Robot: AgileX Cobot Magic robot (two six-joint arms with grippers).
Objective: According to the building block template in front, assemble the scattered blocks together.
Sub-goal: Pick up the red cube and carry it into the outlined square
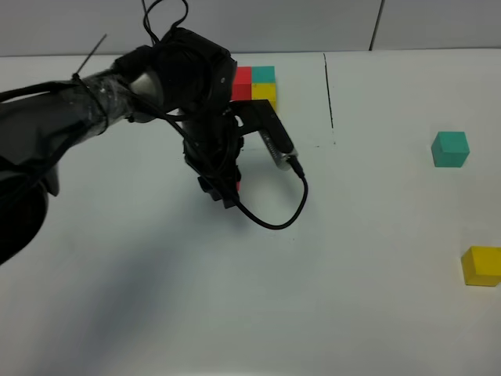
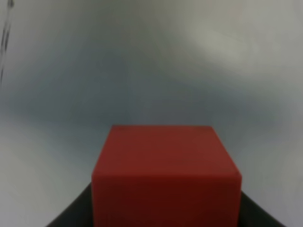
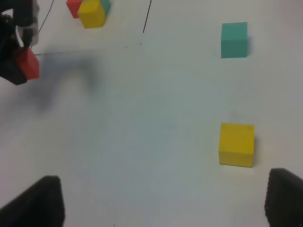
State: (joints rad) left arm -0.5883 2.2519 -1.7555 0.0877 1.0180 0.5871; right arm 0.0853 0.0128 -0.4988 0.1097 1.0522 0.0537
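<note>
My left gripper (image 1: 225,190) is shut on the red cube (image 2: 165,175) and holds it just above the table, in front of the template; the cube also shows in the right wrist view (image 3: 27,64). The template (image 1: 255,84), a red, teal and yellow L-shaped trio, sits at the back centre and shows in the right wrist view (image 3: 89,9). The loose teal cube (image 1: 450,149) (image 3: 234,39) and the loose yellow cube (image 1: 481,265) (image 3: 236,144) lie far right. My right gripper (image 3: 163,208) is open and empty, hovering near the yellow cube.
A thin black drawn line (image 1: 329,86) runs front to back just right of the template. The left arm's black cable (image 1: 278,219) loops over the table beside the gripper. The white table (image 1: 352,298) lies between the left gripper and the loose cubes.
</note>
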